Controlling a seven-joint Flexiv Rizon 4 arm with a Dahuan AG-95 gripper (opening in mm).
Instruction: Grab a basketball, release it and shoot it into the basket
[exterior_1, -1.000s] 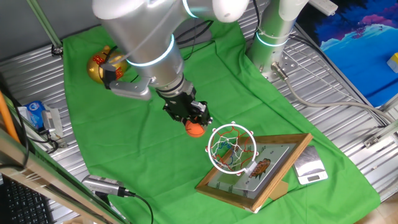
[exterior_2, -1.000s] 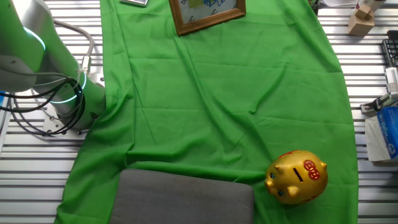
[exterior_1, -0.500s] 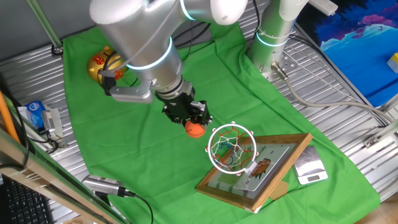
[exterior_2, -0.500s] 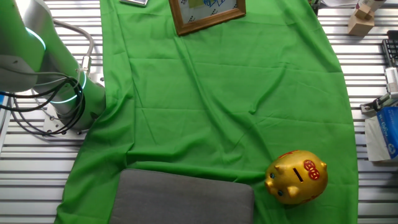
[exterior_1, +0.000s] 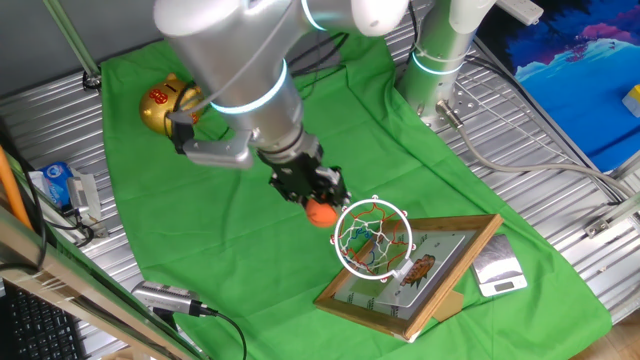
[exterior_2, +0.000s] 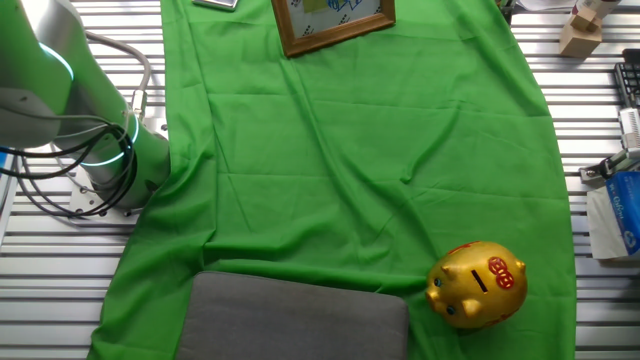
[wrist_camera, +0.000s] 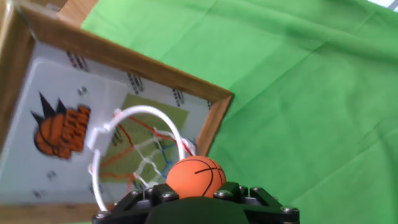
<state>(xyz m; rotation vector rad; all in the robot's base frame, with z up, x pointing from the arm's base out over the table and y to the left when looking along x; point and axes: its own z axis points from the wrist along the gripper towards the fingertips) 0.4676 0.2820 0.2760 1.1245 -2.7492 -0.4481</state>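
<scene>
The small orange basketball with thin dark lines is held between my black fingers. My gripper is shut on it, just left of the basket's white ring rim. In the hand view the ball sits between my jaws at the bottom edge, with my gripper low in frame. The basket's rim, with its red-and-white net, lies just ahead and to the left. The wooden-framed backboard is behind it. The other fixed view shows only the lower edge of the backboard.
A gold piggy bank sits at the far left of the green cloth, and shows in the other fixed view. A small scale lies right of the backboard. A second arm's base stands at the back.
My gripper has moved right and slightly down with the ball, closer to the hoop's rim. The piggy bank and backboard have not moved.
</scene>
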